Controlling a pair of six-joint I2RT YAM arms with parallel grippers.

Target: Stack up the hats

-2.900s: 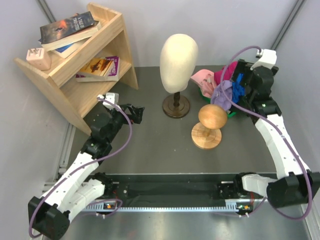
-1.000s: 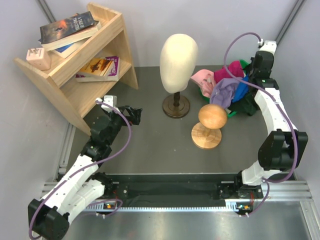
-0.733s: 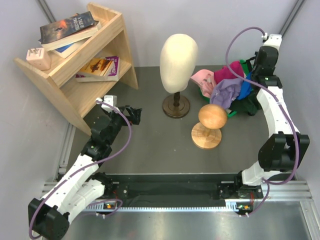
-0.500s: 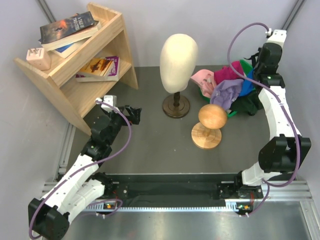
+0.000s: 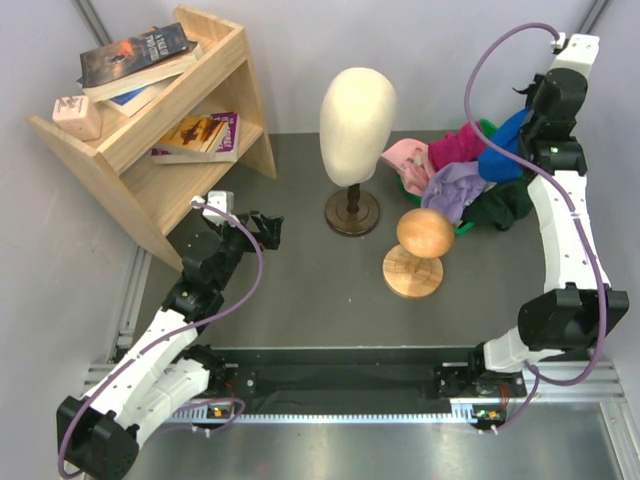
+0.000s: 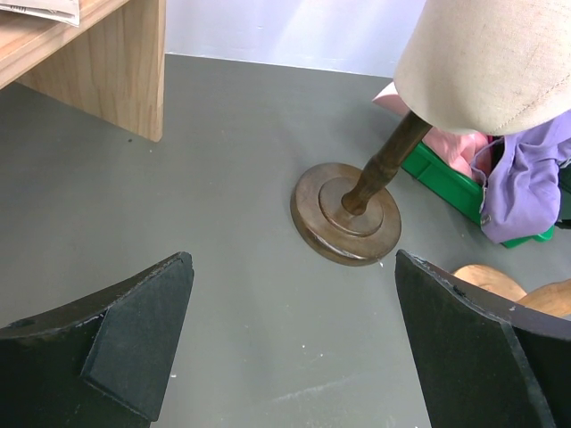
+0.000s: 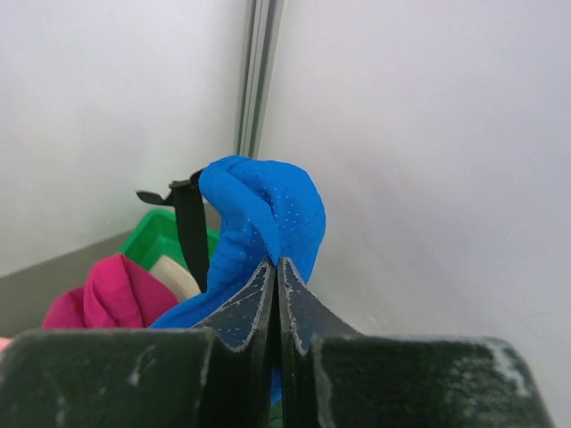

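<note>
The left gripper [image 6: 292,267] is hovering over the table [image 6: 205,178], jaws gaping wide with nothing between them; beyond it the mannequin head [image 5: 357,110] is standing near the wooden knob stand [image 5: 420,250]; further back the magenta cap [image 5: 455,152], lavender cap [image 5: 452,187] and light pink cap [image 5: 403,157] are lying heaped at the green bin [image 7: 161,234]; the right gripper [image 7: 275,272] is pinching the blue cap [image 7: 259,205] tight, dangling it above that heap by the far corner.

The blue cap [image 5: 503,143] hangs crumpled, lifted beside the heaped magenta cap [image 5: 455,150], lavender cap [image 5: 452,188] and light pink cap [image 5: 402,155].
</note>
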